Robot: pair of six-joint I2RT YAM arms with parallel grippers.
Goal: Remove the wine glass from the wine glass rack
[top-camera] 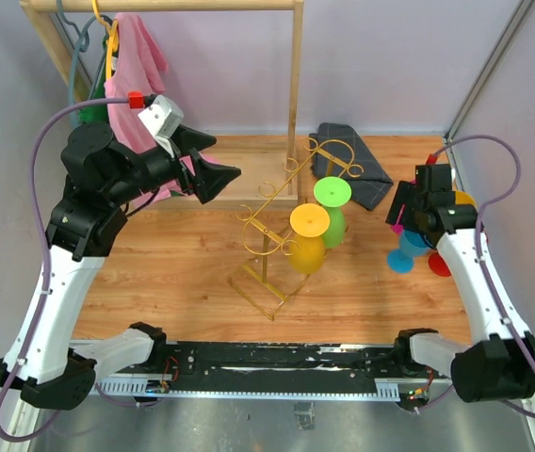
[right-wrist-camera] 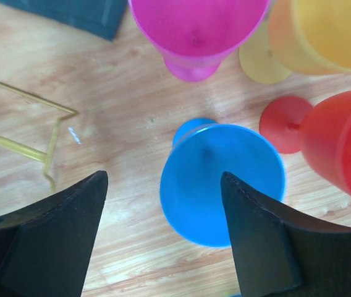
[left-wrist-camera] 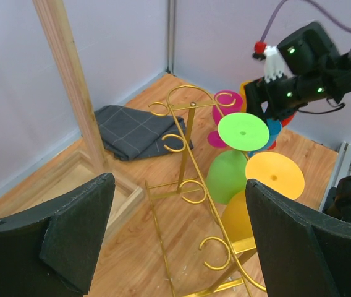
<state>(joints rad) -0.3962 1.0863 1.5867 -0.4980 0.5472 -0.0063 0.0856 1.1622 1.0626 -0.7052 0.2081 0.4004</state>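
The gold wire wine glass rack [top-camera: 269, 247] [left-wrist-camera: 188, 143] stands mid-table. A green wine glass [top-camera: 332, 194] [left-wrist-camera: 242, 131] and a yellow wine glass [top-camera: 309, 222] [left-wrist-camera: 274, 174] hang upside down from its hooks. My right gripper [top-camera: 402, 218] [right-wrist-camera: 163, 179] is open, right of the rack, over a blue wine glass [top-camera: 402, 260] [right-wrist-camera: 222, 182] that stands upright on the table; no finger grips it. My left gripper [top-camera: 218, 158] [left-wrist-camera: 180, 182] is open and empty, raised left of the rack and facing it.
Pink [right-wrist-camera: 197, 31], orange [right-wrist-camera: 324, 31] and red [right-wrist-camera: 342, 142] glasses crowd around the blue one at the right. A dark folded cloth [top-camera: 352, 174] lies behind the rack. A wooden clothes rack [top-camera: 296, 85] with a pink garment [top-camera: 136, 75] stands at the back left.
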